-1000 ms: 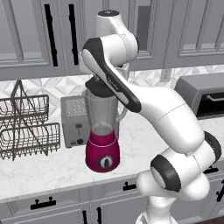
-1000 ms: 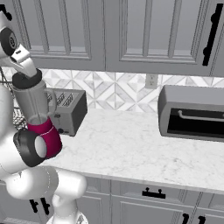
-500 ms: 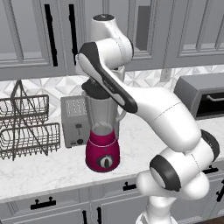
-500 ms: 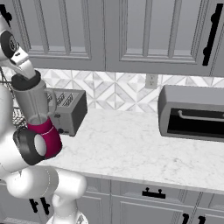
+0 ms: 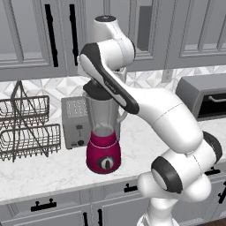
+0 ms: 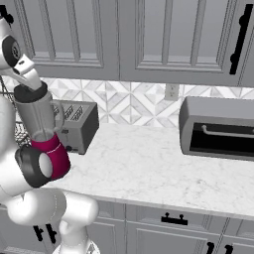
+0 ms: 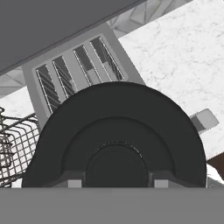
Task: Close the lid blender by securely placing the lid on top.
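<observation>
Your gripper sits directly above the lid, and its two finger tips flank the raised knob at the lid's centre. The tips appear close against that knob, but you cannot tell from the pictures whether they are clamped on it or just beside it.

The lid lies tilted on the mouth of the blender, straight below your hand. The jar's handle sticks out past the lid's rim to one side.

Beyond the lid from your hand stands the toaster, just beside the blender. The wire dish rack stands further off, past the toaster. The oven is well apart, along the counter.
</observation>
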Motion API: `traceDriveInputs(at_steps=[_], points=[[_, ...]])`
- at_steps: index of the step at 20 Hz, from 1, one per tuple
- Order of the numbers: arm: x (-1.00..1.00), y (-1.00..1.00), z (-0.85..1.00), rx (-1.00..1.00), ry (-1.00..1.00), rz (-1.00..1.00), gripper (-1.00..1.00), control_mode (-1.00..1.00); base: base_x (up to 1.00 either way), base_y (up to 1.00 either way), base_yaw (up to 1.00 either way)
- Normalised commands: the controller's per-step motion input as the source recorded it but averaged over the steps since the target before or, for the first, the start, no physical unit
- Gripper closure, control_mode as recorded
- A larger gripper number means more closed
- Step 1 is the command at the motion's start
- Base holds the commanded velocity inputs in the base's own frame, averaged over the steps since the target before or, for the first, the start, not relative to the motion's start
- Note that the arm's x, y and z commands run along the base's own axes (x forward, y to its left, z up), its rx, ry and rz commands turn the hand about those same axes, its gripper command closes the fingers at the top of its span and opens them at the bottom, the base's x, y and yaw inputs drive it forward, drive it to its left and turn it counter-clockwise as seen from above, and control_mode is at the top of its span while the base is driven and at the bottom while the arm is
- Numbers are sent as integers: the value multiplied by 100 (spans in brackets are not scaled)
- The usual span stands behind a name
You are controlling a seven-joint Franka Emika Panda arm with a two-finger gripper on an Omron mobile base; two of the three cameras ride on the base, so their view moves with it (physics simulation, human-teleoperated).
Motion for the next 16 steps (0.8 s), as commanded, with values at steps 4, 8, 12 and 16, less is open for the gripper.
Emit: traceDriveInputs(at_steps=[4, 8, 12, 16], points=[[-4, -21, -1, 4, 2, 1, 100, -100, 0, 0, 0], [-3, -12, -4, 1, 10, 0, 100, -100, 0, 0, 0], [0, 3, -19, 0, 16, 0, 100, -100, 0, 0, 0], [-1, 6, -31, 0, 11, 0, 100, -100, 0, 0, 0]])
